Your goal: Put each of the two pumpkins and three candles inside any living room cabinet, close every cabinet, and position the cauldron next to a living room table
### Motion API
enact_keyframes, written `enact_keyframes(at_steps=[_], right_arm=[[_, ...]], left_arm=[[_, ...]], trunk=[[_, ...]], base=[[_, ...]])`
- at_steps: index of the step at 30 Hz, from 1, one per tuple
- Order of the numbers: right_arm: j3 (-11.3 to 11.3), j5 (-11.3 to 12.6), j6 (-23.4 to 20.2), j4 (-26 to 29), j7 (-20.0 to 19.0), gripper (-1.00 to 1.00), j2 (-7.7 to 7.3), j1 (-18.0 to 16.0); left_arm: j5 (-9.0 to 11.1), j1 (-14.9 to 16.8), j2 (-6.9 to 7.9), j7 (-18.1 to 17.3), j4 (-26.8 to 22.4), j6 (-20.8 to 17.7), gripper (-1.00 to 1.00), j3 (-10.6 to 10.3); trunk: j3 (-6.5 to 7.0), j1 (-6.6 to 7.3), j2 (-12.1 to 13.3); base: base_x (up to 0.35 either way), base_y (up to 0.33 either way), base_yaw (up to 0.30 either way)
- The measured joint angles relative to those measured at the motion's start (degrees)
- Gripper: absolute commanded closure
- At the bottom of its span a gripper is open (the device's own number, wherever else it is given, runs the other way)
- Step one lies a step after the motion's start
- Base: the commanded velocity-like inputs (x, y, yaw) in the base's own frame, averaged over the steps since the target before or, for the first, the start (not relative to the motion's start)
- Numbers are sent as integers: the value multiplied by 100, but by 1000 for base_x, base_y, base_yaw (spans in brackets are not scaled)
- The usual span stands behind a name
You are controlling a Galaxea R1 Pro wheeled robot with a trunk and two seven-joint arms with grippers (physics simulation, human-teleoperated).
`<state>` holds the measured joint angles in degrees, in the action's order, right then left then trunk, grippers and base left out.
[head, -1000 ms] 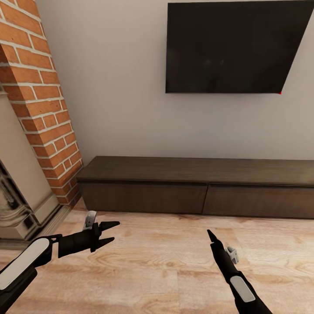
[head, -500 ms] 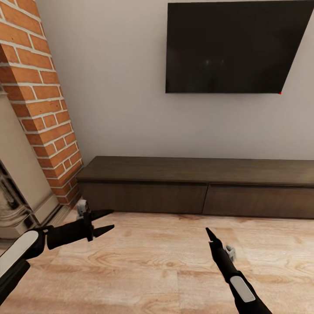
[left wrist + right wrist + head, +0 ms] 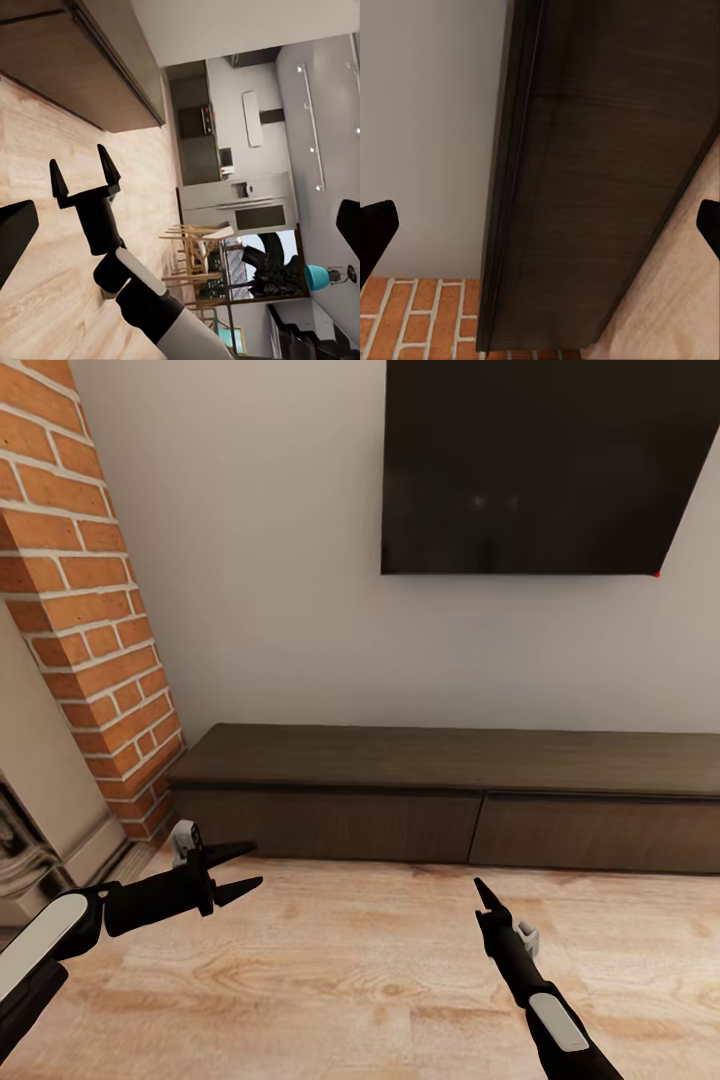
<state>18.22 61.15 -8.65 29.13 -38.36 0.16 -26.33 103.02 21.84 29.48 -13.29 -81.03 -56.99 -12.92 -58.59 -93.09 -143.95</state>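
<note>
Head view: cabinet [image 3: 450,800] runs lengthwise along wall, fronts shut; both claws [image 3: 232,870] [image 3: 487,900] spread, empty.

Both arms are matte black with smooth, rounded links. The left arm [image 3: 60,945] carries a long off-white oval panel on its forearm, and a small pale grey block sits at its wrist. The left gripper [image 3: 232,868] ends in two slim black fingers that taper to sharp points. The right arm [image 3: 545,1005] has a shorter off-white panel set into its black shell and a small light grey fitting beside the wrist. The right gripper [image 3: 84,174] is a black U-shaped fork with two pointed tips on a blocky black base, behind it a glossy black joint and white sleeve.
</note>
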Motion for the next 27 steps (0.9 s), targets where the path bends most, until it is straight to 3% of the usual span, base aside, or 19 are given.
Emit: enact_keyframes(at_steps=[12, 19, 27], right_arm=[[6, 39, -35, -5, -260, -100, -1, 0], [0, 499, -74, -9, -568, -100, -7, 0], [-13, 585, 7, 0, -648, -100, -3, 0]], left_arm=[[-6, -1, 9, 0, 3, -1, -100, 1], [-2, -1, 10, 0, 3, -2, -100, 1], [-7, -1, 4, -1, 4, -1, -100, 1]], trunk=[[0, 0, 0], [0, 0, 0], [0, 1, 0]], base=[[146, 122, 0], [123, 65, 0], [193, 17, 0]])
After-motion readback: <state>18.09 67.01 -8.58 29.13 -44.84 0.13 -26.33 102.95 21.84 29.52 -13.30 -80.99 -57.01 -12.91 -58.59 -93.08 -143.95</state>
